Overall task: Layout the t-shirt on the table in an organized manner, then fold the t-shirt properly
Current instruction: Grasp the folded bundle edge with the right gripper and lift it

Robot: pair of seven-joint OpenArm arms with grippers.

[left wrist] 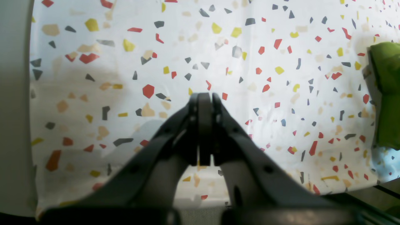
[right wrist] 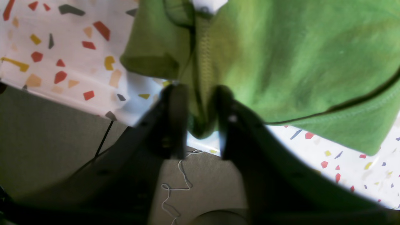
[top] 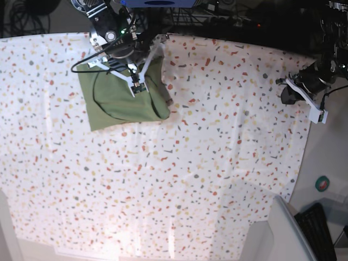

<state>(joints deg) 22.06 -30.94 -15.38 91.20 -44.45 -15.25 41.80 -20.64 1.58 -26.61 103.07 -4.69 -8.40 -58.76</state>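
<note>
**Layout: shirt at far left corner, my arms at opposite edges**

In the base view the t-shirt [top: 120, 98] lies folded on the table [top: 179, 179], at its far left part. My right gripper [right wrist: 201, 117] sits over the shirt's far edge, fabric between its fingers. My left gripper [left wrist: 204, 100] sits at the table's right edge, well apart from the shirt.

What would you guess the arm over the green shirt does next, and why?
Probably release and lift away. The olive-green cotton t-shirt already lies folded into a compact rectangle on the speckled white table cloth, yet the right gripper has a bit of its edge between its fingers. The left gripper is shut, empty, well aside.
</note>
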